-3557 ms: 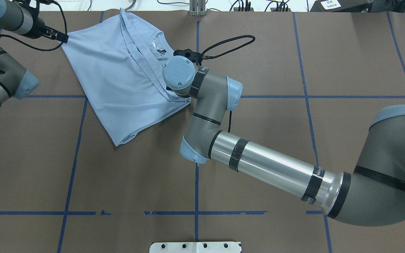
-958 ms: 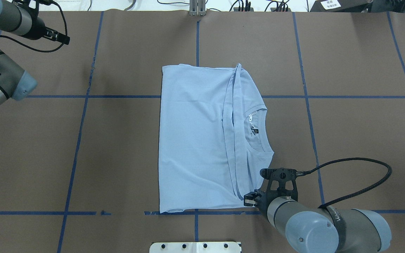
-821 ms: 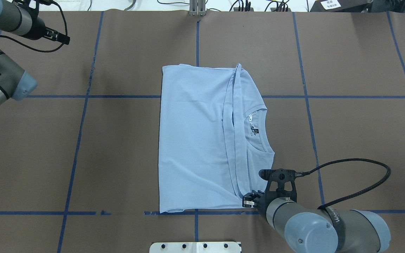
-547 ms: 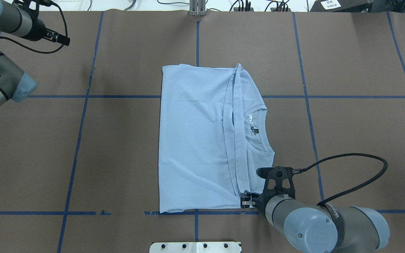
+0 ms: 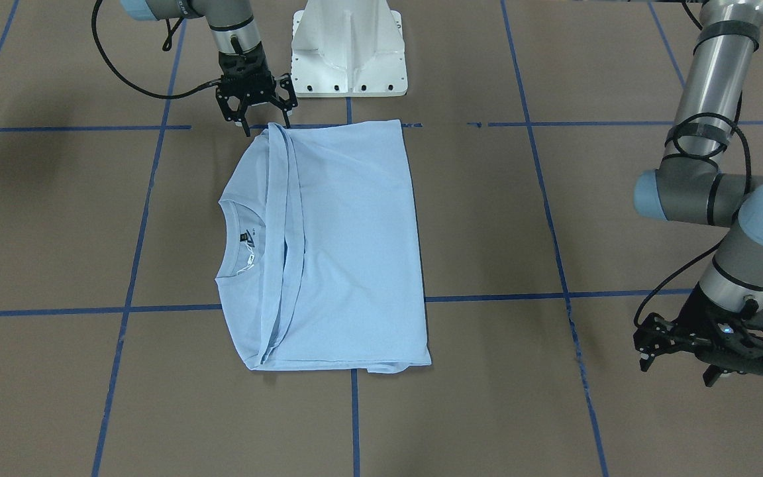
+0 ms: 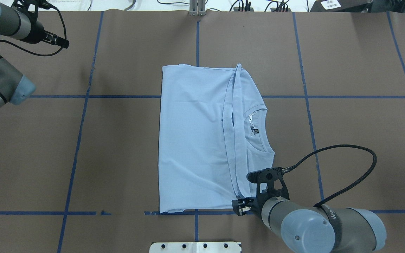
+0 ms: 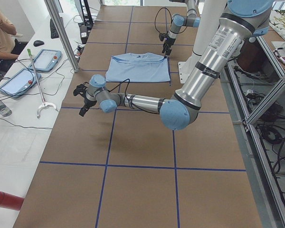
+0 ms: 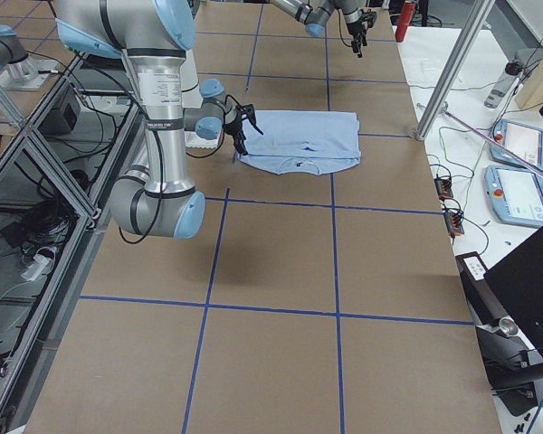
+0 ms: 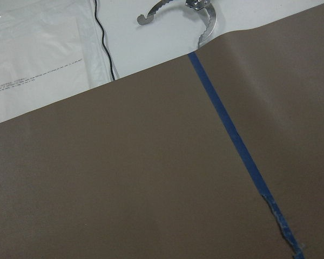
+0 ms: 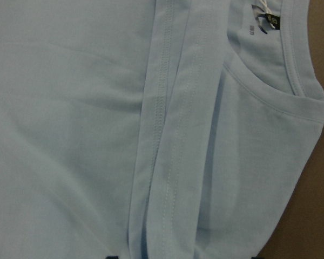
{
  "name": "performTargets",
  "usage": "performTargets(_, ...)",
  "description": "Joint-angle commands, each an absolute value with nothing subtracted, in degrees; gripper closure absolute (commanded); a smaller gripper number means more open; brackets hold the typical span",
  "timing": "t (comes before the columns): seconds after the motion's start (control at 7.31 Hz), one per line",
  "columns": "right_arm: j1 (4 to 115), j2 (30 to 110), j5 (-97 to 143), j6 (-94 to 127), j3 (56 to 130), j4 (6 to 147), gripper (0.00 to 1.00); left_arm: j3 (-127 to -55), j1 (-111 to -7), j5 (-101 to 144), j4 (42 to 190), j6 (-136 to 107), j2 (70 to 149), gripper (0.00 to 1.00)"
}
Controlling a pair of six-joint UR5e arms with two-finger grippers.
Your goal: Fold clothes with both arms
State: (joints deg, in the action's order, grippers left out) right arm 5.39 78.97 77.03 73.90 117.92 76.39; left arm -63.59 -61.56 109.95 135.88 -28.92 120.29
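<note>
T-shirt (image 6: 195, 140): table (image 6: 364, 123) centre, folded rectangle, smooth knit, ribbed collar at 3 o'clock seen overhead; label unreadable.
Right pincer (image 6: 237, 208): spread, at shirt's 5 o'clock corner, tips half-hidden.
Left pincer (image 6: 64, 43): spread, table's 10 o'clock.

Overhead: behind the robot (image 5: 348, 46), looks down on the table (image 6: 118, 158).
Front: across the table, faces the robot.
Sides: 2 far cameras, 1 at each end.
Wrists: 2, very close.
Shared: 4 outer views show the T-shirt (image 6: 195, 140).
</note>
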Motion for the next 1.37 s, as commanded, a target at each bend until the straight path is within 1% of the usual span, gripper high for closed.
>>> performTargets(0.0, 4.84, 78.93, 76.9, 72.86, 117.95, 76.29, 0.57, -63.63, -61.44, 109.95, 135.88, -30.22, 120.23, 0.0)
performTargets(0.27, 4.4, 78.84, 76.9, 72.77, 117.95, 76.29, 0.62, -63.72, -61.35, 109.95, 135.88, -30.76, 120.23, 0.0)
performTargets(0.41, 4.39, 78.4, 77.08, 72.69, 117.95, 76.2, 0.69, -63.72, -61.35, 109.95, 135.88, -30.76, 120.23, 0.0)
performTargets(0.55, 4.13, 77.01, 77.08, 72.42, 117.78, 76.46, 0.83, -63.81, -61.35, 110.21, 135.88, -30.76, 120.23, 0.0)
performTargets(0.68, 4.13, 76.99, 77.08, 72.51, 117.95, 76.46, 1.0, -63.72, -61.35, 110.21, 135.88, -30.76, 120.23, 0.0)
performTargets(0.96, 5.0, 76.82, 77.52, 72.42, 118.65, 76.46, 1.0, -63.72, -61.35, 110.21, 135.88, -30.76, 120.23, 0.0)
performTargets(1.23, 5.62, 79.61, 77.61, 73.2, 121.1, 76.46, 1.0, -63.81, -61.26, 110.21, 135.88, -30.85, 120.23, 0.0)
